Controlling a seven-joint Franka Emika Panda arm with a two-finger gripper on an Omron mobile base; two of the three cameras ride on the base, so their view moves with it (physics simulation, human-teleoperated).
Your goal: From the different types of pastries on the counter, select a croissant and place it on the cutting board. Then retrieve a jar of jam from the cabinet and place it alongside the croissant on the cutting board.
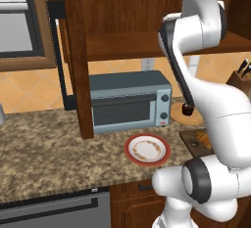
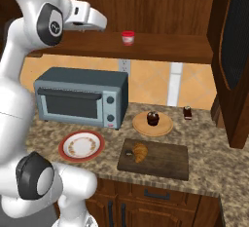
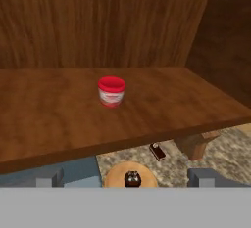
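Red-lidded jar of jam [image 3: 112, 91] sits on cabinet shelf [image 3: 59, 119]; fingers [image 3: 125, 178] spread wide.

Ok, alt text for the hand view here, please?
A small jar of jam with a red lid stands upright on the wooden cabinet shelf, straight ahead of the camera. Below the shelf's front edge, a dark cupcake sits on a round tan plate on the granite counter.

My left base view looks forward and down from behind the arm, with the toaster oven [image 1: 130, 100] and counter [image 1: 44, 144] fairly near. My right base view covers that same oven and counter from the other side, plus the cabinet [image 2: 160, 7] shelf. My hand view sits close to that shelf, facing along it, the counter showing below its edge.
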